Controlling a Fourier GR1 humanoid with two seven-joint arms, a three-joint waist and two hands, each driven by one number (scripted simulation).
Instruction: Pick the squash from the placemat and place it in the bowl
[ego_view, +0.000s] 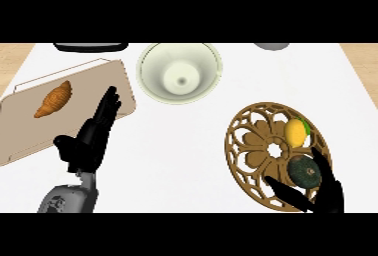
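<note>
Squash (303, 170): lain on the placemat (251, 150) — framed between thumb and fingers.
Right hand (325, 192): spread, nothing grasped.
Bowl (179, 73): well apart.

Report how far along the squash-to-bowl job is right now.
Done: nothing delivered; the bowl holds no squash. In hand: the right hand is at the dark green squash, its fingers spread around it, while it lies on the round brown placemat beside a yellow fruit. Left: grasp, lift, carry to the bowl. The left hand rests open.
</note>
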